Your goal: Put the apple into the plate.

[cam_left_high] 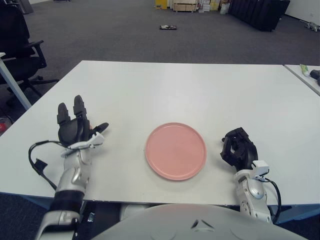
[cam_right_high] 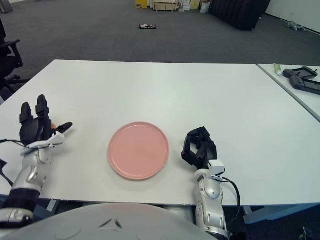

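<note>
Reach-and-grasp step, apple not yet secured. Left black three-finger hand [cam_left_high: 75,127] sits low at the table's left side, fingers spread and level, thumb out toward the plate, gripping nothing. The small orange-red apple [cam_right_high: 52,125] is almost fully hidden behind that hand; only a sliver of colour shows beside the palm in the right eye view, so contact can't be confirmed. Round flat pink plate [cam_left_high: 175,150] lies empty at centre of the white rectangular table [cam_left_high: 190,90], well apart from the apple. Right black hand [cam_left_high: 238,149] idle just right of the plate, fingers curled, empty. Next: close left fingers around the apple, lift, carry right over the plate, release.
</note>
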Robot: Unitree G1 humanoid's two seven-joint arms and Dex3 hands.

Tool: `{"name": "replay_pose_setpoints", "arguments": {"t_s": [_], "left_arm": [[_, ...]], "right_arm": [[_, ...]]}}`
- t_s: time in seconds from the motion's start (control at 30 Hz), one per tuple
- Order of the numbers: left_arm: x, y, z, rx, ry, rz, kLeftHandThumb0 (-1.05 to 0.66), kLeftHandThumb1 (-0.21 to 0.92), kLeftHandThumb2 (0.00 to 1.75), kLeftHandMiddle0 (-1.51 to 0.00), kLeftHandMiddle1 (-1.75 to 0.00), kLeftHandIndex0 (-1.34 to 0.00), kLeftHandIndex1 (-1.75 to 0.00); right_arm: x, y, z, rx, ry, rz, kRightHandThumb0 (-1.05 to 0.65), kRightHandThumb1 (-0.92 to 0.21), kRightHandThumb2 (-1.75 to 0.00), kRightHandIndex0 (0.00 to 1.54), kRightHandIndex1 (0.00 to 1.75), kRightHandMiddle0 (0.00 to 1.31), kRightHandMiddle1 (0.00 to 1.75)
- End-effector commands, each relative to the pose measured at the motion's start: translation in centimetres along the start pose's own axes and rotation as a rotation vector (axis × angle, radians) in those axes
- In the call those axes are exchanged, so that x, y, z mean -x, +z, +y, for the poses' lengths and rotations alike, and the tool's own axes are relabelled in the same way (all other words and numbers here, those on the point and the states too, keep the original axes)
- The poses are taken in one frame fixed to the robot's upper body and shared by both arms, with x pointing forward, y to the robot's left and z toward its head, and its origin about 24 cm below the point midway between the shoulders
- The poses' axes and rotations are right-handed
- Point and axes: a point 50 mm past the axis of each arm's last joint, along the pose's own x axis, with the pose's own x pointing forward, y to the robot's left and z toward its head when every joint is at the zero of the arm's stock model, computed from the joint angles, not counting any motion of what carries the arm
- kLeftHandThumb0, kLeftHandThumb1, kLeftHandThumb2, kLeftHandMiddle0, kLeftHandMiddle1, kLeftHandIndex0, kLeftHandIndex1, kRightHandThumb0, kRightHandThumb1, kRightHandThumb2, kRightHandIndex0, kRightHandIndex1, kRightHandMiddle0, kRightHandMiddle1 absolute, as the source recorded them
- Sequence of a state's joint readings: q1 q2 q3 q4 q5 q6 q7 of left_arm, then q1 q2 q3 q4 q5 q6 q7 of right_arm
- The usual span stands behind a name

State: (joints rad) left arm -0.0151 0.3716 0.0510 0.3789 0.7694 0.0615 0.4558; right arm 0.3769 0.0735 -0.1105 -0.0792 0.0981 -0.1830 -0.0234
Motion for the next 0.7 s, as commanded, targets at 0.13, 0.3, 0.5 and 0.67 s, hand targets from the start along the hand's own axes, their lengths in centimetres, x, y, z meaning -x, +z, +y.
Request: {"name": "replay_pose_setpoints", "arguments": {"t_s": [0.13, 0.3, 0.5, 0.67], "left_arm": [[1.42, -1.16, -2.51, 0.013, -0.156, 0.069, -1.05, 0.92, 0.29, 0.0, 0.0, 0.0, 0.0], [1.52, -1.23, -2.76, 0.031, -0.179, 0.085, -1.05, 0.92, 0.32, 0.0, 0.0, -0.01, 0.0], [1.69, -1.14, -2.78, 0.051, -0.193, 0.096, -1.05, 0.91, 0.28, -0.08, -0.07, -0.01, -0.24], [1.79, -1.03, -2.65, 0.067, -0.21, 0.118, -1.04, 0.85, 0.3, -0.02, -0.6, 0.0, -0.57]], "right_arm": [[0.11, -0.03, -0.45, -0.013, -0.018, 0.014, -0.42, -0.51, -1.09, 1.11, 1.75, 0.46, 1.75], [0.16, 0.0, -0.55, -0.01, -0.023, 0.017, -0.43, -0.48, -1.12, 1.11, 1.75, 0.48, 1.75], [0.16, 0.03, -0.64, -0.004, -0.025, 0.017, -0.43, -0.47, -1.14, 1.13, 1.75, 0.49, 1.75], [0.16, 0.05, -0.66, 0.0, -0.021, 0.015, -0.43, -0.46, -1.15, 1.13, 1.75, 0.5, 1.75]]}}
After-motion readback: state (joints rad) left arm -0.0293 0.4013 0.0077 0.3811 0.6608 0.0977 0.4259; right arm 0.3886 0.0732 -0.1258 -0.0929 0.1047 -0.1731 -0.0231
